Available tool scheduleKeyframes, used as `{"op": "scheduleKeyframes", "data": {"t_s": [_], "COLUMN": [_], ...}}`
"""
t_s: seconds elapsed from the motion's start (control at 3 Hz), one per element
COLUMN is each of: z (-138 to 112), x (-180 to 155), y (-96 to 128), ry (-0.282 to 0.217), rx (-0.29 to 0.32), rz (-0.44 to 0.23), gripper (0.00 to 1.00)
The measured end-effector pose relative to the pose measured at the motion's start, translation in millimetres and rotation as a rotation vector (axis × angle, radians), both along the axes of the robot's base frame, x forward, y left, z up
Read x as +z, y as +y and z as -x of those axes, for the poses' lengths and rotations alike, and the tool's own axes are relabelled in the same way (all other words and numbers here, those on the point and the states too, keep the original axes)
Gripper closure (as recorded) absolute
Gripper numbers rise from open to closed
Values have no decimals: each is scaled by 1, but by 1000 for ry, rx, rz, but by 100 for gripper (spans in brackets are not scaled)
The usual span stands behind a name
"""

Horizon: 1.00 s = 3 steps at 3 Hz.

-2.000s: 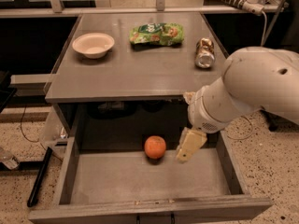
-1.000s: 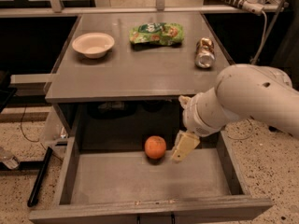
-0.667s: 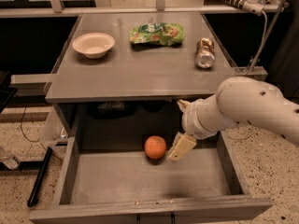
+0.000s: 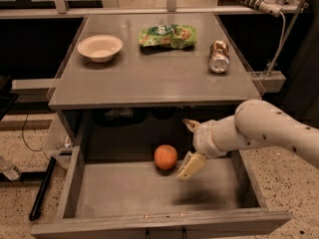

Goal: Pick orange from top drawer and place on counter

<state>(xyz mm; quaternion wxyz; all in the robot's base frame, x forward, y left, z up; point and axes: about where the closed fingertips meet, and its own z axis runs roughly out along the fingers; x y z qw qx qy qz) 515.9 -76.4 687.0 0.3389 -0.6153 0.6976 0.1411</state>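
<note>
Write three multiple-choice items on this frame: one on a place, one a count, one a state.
1. Where is the orange?
A. on the counter
B. in the open drawer
C. in the bowl

2. How many things lie on the counter?
A. two
B. three
C. five

3. How is the gripper?
A. open, beside the orange
B. shut on the orange
C. shut on the can

Key:
1 B: the orange sits on the drawer floor, below the counter.
2 B: the bowl, the green bag and the can.
3 A: its fingers stand apart inside the drawer, next to the orange and not closed on it.
</note>
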Motion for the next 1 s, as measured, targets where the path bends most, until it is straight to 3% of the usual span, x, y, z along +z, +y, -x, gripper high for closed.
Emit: {"op": "scheduleKeyframes", "data": {"t_s": [0.33,0.67,1.0], "z": [12,21,20], "x": [-22,-45,-59], "y": [15,25,31], "ry": [37,85,126], "rx": [112,182,200], "rz": [-48,-62,-69], "gripper": [0,0,0]}}
